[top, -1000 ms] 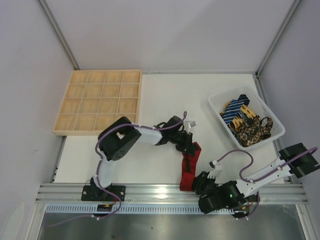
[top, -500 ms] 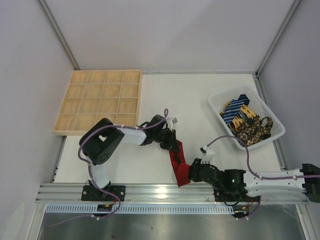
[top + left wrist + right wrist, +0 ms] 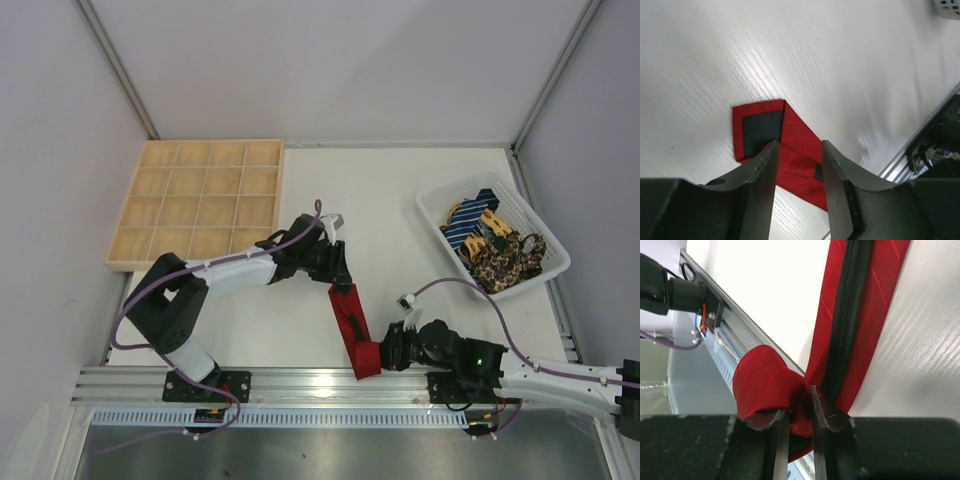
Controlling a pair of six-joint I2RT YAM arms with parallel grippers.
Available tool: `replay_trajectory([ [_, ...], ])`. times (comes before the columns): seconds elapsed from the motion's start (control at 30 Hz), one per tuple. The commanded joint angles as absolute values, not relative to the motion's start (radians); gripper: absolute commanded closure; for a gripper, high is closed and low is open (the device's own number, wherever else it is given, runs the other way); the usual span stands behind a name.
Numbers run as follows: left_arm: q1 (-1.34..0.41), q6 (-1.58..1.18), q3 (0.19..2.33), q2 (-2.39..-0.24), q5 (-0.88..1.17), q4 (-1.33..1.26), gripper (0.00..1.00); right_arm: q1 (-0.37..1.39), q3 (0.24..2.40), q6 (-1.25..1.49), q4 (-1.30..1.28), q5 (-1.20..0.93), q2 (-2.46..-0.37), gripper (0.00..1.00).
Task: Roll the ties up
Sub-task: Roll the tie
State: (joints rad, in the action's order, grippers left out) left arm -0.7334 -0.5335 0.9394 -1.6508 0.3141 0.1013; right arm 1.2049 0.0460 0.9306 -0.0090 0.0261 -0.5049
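Note:
A red tie [image 3: 352, 322] lies flat on the white table, running from mid-table toward the near rail. Its far end, folded to show black lining [image 3: 762, 131], sits just beyond my left gripper [image 3: 799, 150], which hovers over it, open, holding nothing. In the top view the left gripper [image 3: 338, 272] is at the tie's far end. My right gripper [image 3: 386, 350] is at the near end, shut on a bunched fold of the red tie [image 3: 765, 380]. The rest of the tie [image 3: 860, 305] stretches away from the right gripper [image 3: 799, 407].
A white basket [image 3: 432, 200] at the right holds more ties: navy striped [image 3: 468, 225], mustard yellow [image 3: 492, 222] and brown-black speckled [image 3: 505, 262]. A wooden compartment tray [image 3: 281, 195] stands at the back left. The aluminium rail [image 3: 300, 382] runs along the near edge.
The left gripper has opened and let go of the tie's far end. Both arms dragged the tie leftward and laid it straighter; the right arm now stretches low along the rail.

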Motion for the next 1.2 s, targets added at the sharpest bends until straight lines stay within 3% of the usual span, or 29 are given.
replay_trajectory([
  [0.0,-0.739,-0.554,0.85,-1.533,0.308,0.051,0.53,1.181,0.022,0.891,0.063,-0.073,-0.553,0.8],
  [0.17,-0.788,-0.607,0.77,-1.45,0.348,-0.027,0.6,1.16,0.005,0.911,0.175,-0.126,-0.646,0.8],
  [0.4,-0.859,-0.704,0.761,-1.586,0.408,-0.185,0.73,1.109,0.003,0.929,0.227,-0.173,-0.687,0.8],
  [0.73,-0.845,-0.704,0.859,-1.805,0.4,-0.052,0.73,1.0,-0.02,0.939,0.176,-0.259,-0.627,0.81],
  [1.17,-0.742,-0.5,1.127,-2.009,0.376,0.169,0.75,0.845,0.047,0.885,0.342,-0.431,-0.978,0.82],
])
